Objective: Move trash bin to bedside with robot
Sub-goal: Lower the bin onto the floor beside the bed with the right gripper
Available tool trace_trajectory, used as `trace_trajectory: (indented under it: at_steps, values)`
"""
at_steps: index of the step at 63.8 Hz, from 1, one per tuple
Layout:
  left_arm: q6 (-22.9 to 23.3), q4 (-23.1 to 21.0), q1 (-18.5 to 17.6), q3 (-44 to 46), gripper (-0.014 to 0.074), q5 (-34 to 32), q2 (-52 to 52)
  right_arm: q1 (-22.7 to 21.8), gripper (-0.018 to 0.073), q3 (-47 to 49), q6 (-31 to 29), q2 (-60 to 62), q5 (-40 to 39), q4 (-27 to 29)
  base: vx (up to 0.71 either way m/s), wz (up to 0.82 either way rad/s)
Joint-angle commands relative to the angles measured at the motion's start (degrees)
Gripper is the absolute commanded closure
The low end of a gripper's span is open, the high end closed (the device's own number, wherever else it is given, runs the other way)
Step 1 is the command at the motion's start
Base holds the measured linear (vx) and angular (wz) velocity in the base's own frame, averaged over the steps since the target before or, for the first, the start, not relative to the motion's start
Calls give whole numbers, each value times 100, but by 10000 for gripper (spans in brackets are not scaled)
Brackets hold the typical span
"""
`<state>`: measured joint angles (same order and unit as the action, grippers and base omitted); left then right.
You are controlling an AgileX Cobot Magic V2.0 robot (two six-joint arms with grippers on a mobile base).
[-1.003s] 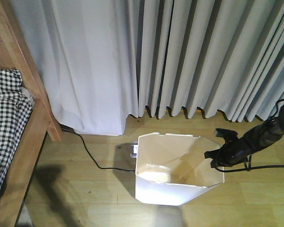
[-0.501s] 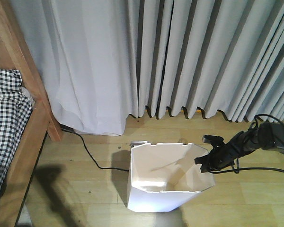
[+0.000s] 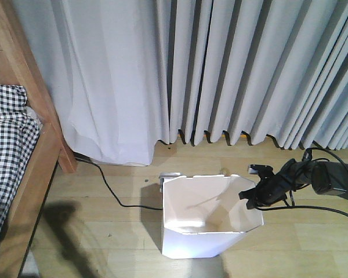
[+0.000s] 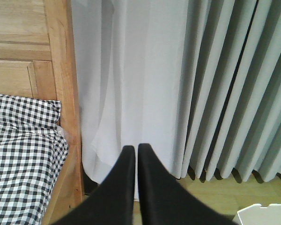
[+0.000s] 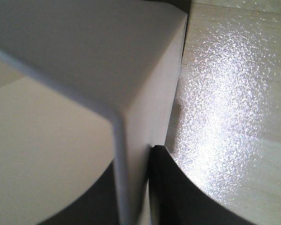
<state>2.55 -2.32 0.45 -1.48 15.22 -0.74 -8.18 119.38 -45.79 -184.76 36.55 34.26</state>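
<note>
Pale grey pleated curtains (image 3: pixel 232 75) hang to a light wood-plank floor (image 3: pixel 104 231) across the whole back of the room. The white thin-walled plastic trash bin with an octagonal rim (image 3: pixel 191 243) stands on the floor at about 6 o'clock in the front view, well apart from the light brown wooden bed frame with black-and-white checked bedding (image 3: pixel 6 145) at 9 o'clock. A black cable (image 3: pixel 113 194) runs over the floor from the curtain foot to the bin's rear. The slim black right arm reaches in from 3 o'clock, and its right gripper (image 3: pixel 254 196) sits at the bin's rim; the right wrist view shows the thin white wall (image 5: pixel 131 154) between two dark fingers (image 5: pixel 171 187), apparently clamped, though the blur is heavy. The left gripper (image 4: pixel 133 154) hangs in the air before the curtain with its black fingers nearly together, holding nothing.
</note>
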Motion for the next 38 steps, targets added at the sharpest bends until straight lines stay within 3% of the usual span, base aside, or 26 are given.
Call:
trace_trajectory:
  at_steps: [1, 38]
  values:
    - [35, -24, -1, -67, 602, -395, -83, -18, 519, 258, -9, 312, 632, 463, 0, 0]
    - [35, -24, -1, -67, 602, -395, -83, -18, 473, 351, 9, 284, 799, 408, 0, 0]
